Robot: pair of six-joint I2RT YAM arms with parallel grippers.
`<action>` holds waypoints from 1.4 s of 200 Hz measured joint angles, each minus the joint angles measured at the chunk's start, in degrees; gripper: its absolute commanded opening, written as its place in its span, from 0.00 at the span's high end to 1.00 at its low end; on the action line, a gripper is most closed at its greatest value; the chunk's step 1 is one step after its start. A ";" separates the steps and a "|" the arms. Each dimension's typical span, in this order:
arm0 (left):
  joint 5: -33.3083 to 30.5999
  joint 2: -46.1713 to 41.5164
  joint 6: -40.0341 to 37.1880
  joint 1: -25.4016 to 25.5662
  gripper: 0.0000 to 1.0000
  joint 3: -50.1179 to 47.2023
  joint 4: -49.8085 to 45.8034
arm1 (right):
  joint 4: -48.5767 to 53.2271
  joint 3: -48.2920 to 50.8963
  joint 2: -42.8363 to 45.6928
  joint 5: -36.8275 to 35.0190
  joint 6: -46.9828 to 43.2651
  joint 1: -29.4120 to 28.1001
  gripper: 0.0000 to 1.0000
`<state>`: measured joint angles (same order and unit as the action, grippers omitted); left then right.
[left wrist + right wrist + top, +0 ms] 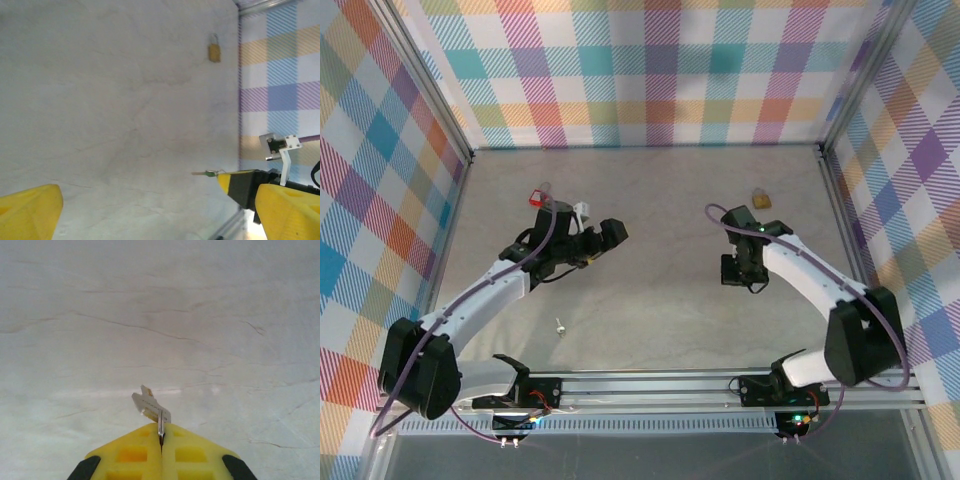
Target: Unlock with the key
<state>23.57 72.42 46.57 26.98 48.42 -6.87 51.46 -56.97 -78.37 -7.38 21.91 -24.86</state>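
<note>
A small silver key [152,407] sticks out from the tips of my right gripper [161,432], whose yellow fingers are shut on it just above the grey table. In the top view that gripper [733,272] sits right of centre. A brass padlock [760,198] lies on the table beyond it, near the back right corner. My left gripper [610,233] hovers left of centre, open and holding nothing. Its wrist view shows its two yellow fingers [30,210] far apart, the padlock [214,51] far off, and the right gripper's tip with the key [205,173].
A small metal piece [560,324] lies on the table in front of the left arm. Plaid walls close in the table on the left, back and right [880,150]. An aluminium rail [650,385] with the arm bases runs along the near edge.
</note>
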 measured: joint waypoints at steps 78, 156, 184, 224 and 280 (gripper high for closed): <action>6.97 6.38 27.71 8.44 0.03 -2.97 19.91 | -11.74 -5.75 8.33 6.80 -0.55 -11.89 1.00; 5.84 11.32 49.79 10.80 0.05 -9.57 38.27 | -21.51 -6.21 7.37 6.80 0.55 -19.56 1.00; 4.92 12.90 54.14 11.61 0.07 -9.62 43.34 | -23.71 -6.10 7.02 6.54 1.60 -20.79 1.00; 3.30 15.26 58.49 12.04 0.17 -9.62 48.19 | -26.64 -4.48 7.02 6.38 3.13 -21.73 1.00; 0.96 15.43 60.50 12.28 0.56 -9.73 51.01 | -27.89 -1.64 7.61 6.38 4.50 -22.10 1.00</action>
<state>24.53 87.85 107.07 39.27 38.70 44.14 23.57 -58.61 -70.76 -0.99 26.41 -46.96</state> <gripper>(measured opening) 0.516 0.065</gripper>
